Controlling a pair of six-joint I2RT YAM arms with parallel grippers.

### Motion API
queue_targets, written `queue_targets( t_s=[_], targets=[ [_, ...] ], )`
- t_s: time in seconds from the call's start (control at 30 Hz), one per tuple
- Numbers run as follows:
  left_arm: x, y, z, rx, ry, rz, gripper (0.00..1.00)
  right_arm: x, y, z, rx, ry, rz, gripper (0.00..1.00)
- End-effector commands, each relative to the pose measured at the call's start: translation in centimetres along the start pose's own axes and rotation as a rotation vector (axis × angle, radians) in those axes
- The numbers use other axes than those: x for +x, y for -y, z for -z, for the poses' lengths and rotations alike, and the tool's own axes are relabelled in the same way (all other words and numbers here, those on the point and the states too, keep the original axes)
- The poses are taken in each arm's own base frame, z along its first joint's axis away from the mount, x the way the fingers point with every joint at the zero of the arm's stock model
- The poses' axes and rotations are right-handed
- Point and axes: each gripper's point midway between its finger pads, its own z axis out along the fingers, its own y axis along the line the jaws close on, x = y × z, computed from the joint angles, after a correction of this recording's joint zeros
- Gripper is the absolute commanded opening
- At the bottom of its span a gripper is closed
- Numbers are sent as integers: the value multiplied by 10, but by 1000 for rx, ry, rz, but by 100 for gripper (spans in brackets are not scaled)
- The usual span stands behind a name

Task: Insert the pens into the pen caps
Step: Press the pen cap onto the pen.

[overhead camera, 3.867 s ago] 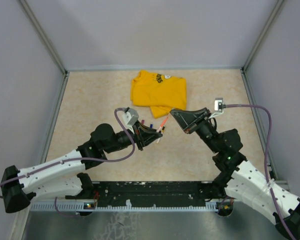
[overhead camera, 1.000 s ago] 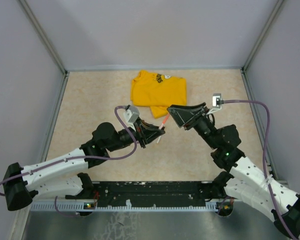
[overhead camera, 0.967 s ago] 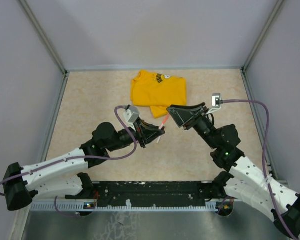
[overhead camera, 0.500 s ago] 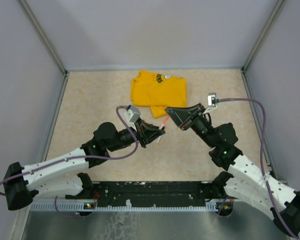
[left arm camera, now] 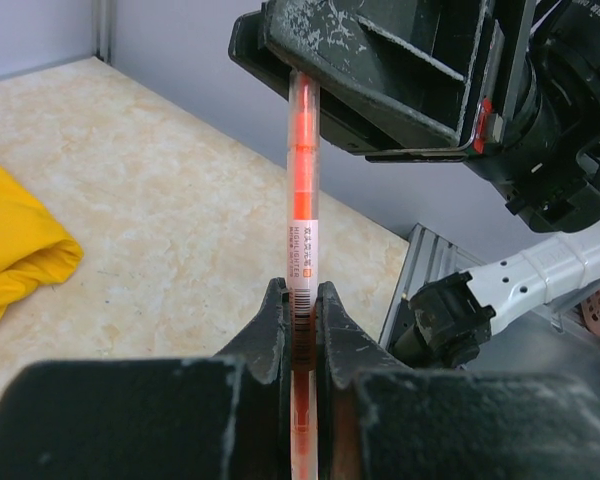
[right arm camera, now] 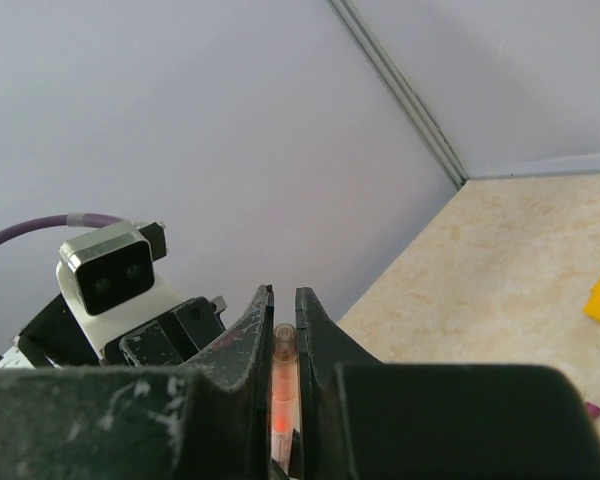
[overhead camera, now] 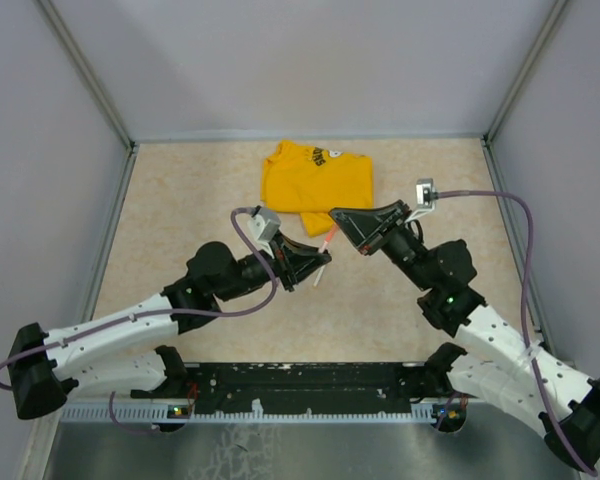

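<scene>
An orange-red pen (left arm camera: 302, 200) with a clear white-labelled barrel hangs in the air between my two arms. My left gripper (left arm camera: 300, 290) is shut on its barcode end. Its far end runs up into my right gripper (right arm camera: 283, 295), whose jaws press on a clear, orange-tinted tip (right arm camera: 283, 375); I cannot tell whether that tip is a cap. From above, the pen (overhead camera: 329, 241) bridges the left gripper (overhead camera: 318, 262) and the right gripper (overhead camera: 340, 222) over the middle of the table. The pen's white near end pokes out just below the left gripper.
A folded yellow T-shirt (overhead camera: 315, 185) lies at the back of the table, just beyond the grippers. A small magenta piece (right arm camera: 586, 408) shows at the right wrist view's edge. Grey walls (overhead camera: 80, 150) fence the beige table (overhead camera: 180, 200).
My right gripper has slid a little left onto the pen's far end and closed on it. The left gripper has kept its hold and barely moved.
</scene>
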Motion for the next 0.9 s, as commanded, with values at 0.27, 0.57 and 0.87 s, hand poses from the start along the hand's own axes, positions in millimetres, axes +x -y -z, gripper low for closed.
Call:
queue_targets(
  t_s=[0.27, 0.57, 0.87],
  targets=[
    [-98, 25, -21, 36, 262, -85, 0, 37, 2, 8, -21, -197, 57, 0],
    [-143, 45, -29, 89, 360, -109, 0, 66, 12, 33, 22, -289, 20, 0],
    [-159, 54, -35, 119, 386, -121, 0, 108, 14, 56, 55, -398, -14, 0]
  ],
)
